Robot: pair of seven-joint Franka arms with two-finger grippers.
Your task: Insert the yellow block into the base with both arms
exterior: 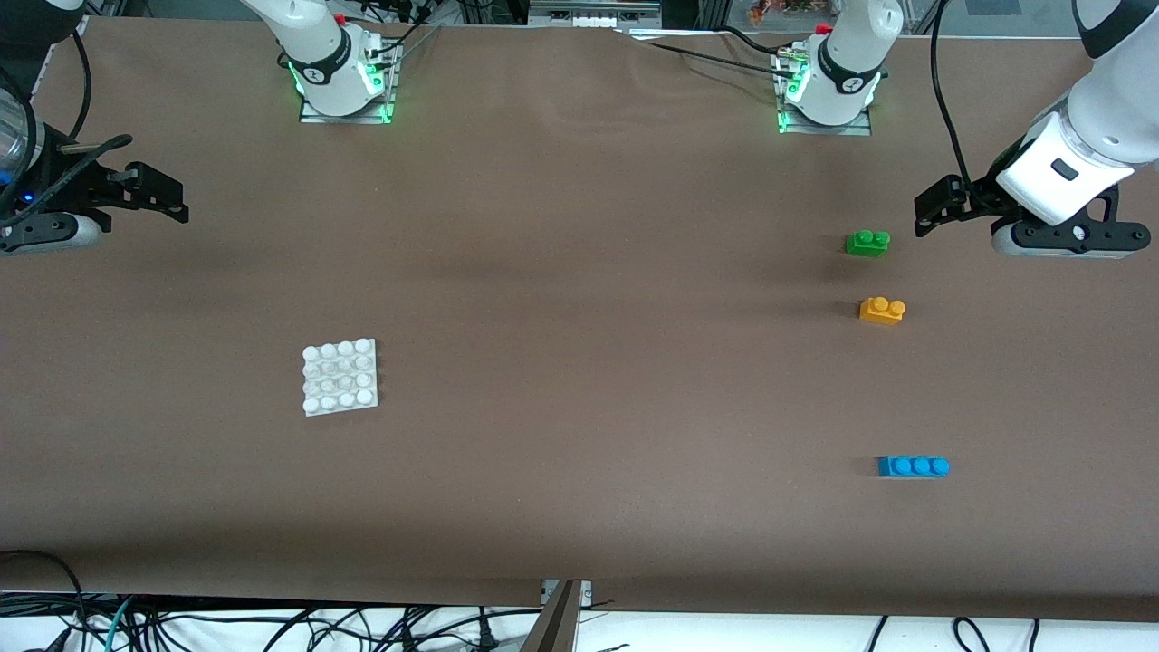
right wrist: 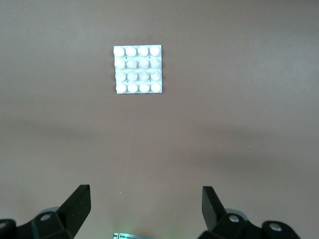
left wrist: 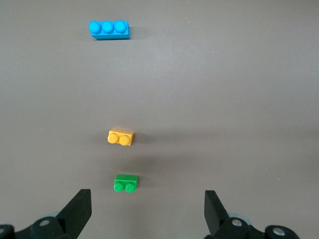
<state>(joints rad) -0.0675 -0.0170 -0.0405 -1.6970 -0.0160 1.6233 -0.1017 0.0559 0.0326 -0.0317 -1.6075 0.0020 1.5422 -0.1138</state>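
On the brown counter [exterior: 579, 299], toward the left arm's end, sits the yellow block [exterior: 882, 311], a small orange-yellow brick of smooth, slightly glossy plastic. It is a short rectangular body with two round studs standing side by side on its top face, and it rests flat, studs up, touching nothing.

Taking that block as the landmark: the green brick [exterior: 867, 243], also a two-stud piece of the same moulded plastic, lies farther from the front camera than the yellow block and near it. The blue brick [exterior: 913, 466] is longer, with three round studs in a row, and lies nearer to the front camera than the yellow block, well apart from it. The base [exterior: 340, 377] is well apart from the yellow block, toward the right arm's end of the counter and a little nearer to the front camera. It is a flat white square plate carrying a four-by-four grid of rounded studs, about twice as wide as the block.

The counter's surface is matte, uniform brown, with faint soft creases.

The left claw [left wrist: 147, 211] hangs over the counter close beside the green brick, at the left arm's end, its two black wedge-shaped fingers [left wrist: 79, 209] spread wide apart with nothing between them. The right claw [right wrist: 146, 209] hangs at the right arm's end, well apart from the yellow block, its fingers [right wrist: 79, 206] likewise spread and empty.
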